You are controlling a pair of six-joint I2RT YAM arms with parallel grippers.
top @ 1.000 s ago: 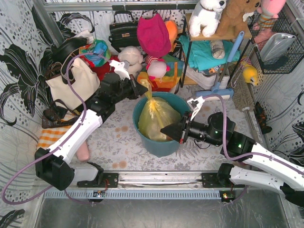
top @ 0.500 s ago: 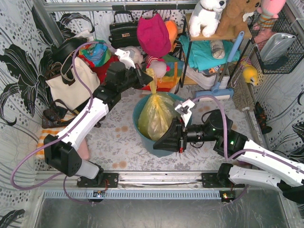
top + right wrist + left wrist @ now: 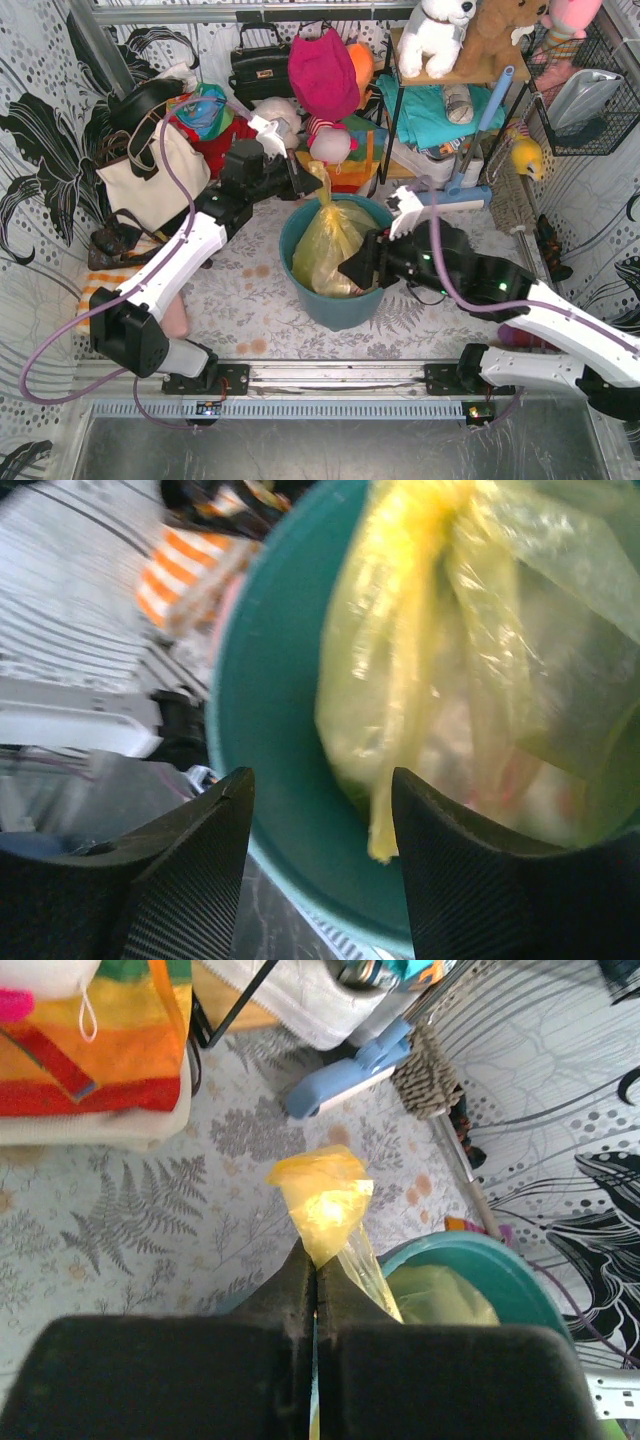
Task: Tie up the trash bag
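Left pincer (image 3: 315,1265) pinches the neck of the thin translucent yellow trash bag (image 3: 335,240).
Right pincer (image 3: 352,272), now spread, has moved to the rim of the round teal plastic bucket (image 3: 335,308).

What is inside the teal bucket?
The yellow trash bag sits in the bucket, its gathered top pinched above the rim by the left gripper. The bag hides the bucket's floor; its contents show only as pale blurs.

**Colleague:** What can't you see around the bucket (image 3: 335,305)?

**Me:** From my left wrist, the left gripper (image 3: 315,1260) covers its near side and the trash bag (image 3: 325,1200) below the neck. My right wrist view is blurred; the bag's top runs off the upper edge there.
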